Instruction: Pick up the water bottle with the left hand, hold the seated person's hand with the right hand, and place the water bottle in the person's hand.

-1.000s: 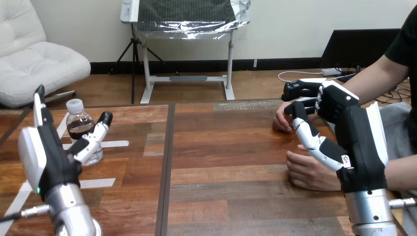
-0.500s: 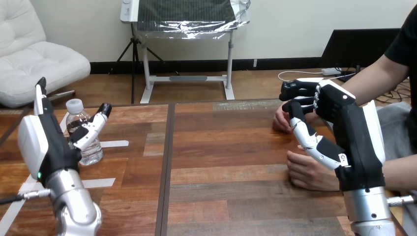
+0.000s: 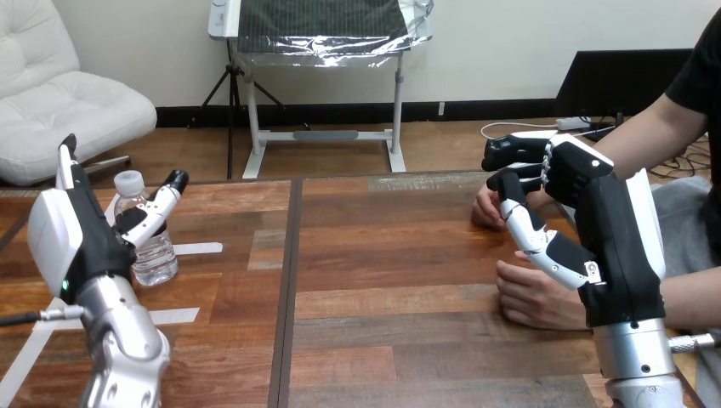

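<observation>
A clear water bottle (image 3: 151,246) with a white cap stands upright on the wooden table (image 3: 383,272) at the far left. My left hand (image 3: 76,242) is open right beside it, the thumb reaching across the front of the bottle's upper part and the fingers pointing up to its left; no grip shows. My right hand (image 3: 595,204) is open at the right, above the wrist of the person's far hand (image 3: 487,209), which rests on the table. I cannot tell if they touch. The person's near hand (image 3: 536,296) lies below my right thumb.
White tape strips (image 3: 194,249) lie on the table near the bottle. A dark seam (image 3: 289,280) runs down the table left of centre. The person's forearms come in from the right edge.
My left hand has moved forward and up against the bottle, its thumb now higher across the bottle. My right hand has shifted slightly. The person's hands have stayed put.
</observation>
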Motion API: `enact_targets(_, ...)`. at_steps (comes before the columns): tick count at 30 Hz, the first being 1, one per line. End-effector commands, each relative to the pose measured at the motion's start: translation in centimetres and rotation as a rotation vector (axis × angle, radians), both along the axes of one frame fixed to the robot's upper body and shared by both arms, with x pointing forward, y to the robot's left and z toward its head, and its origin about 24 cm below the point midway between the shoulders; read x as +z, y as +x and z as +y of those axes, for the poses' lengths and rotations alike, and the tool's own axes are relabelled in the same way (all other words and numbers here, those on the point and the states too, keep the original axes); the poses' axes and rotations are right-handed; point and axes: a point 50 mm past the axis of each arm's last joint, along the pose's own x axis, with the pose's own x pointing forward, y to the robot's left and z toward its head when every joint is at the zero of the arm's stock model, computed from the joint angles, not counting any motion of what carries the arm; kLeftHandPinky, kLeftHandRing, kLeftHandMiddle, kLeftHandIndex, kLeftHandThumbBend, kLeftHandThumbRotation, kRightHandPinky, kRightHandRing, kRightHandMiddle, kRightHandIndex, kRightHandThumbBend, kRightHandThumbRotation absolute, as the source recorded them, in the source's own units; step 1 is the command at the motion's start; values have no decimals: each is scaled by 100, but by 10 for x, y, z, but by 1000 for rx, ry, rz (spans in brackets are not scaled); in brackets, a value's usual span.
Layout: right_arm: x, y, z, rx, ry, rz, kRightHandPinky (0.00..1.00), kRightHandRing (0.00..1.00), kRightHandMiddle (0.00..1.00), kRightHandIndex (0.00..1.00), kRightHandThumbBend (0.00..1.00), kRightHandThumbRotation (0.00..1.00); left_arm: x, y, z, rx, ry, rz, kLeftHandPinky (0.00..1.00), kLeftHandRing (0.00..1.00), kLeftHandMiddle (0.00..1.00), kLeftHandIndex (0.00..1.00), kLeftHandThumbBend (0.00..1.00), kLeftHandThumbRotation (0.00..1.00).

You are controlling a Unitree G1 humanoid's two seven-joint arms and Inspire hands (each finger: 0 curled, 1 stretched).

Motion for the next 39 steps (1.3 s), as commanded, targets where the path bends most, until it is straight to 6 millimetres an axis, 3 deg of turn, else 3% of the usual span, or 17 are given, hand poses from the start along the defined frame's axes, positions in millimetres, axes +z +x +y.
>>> enact_targets(1, 19, 12, -1, 1, -20, -80, 44, 55, 60, 59, 31, 0, 31, 25, 6, 2, 80, -51, 80, 90, 94, 95, 93, 52)
enact_targets(24, 20, 13, -4, 17, -46, -86, 45, 55, 61, 59, 31, 0, 36, 42, 19, 18, 173, 105, 82, 90, 93, 93, 93, 54)
enact_targets(39, 20, 12, -4, 15, -56, -85, 46, 56, 61, 59, 32, 0, 37, 48, 23, -10, 229, 200, 77, 86, 90, 89, 91, 52)
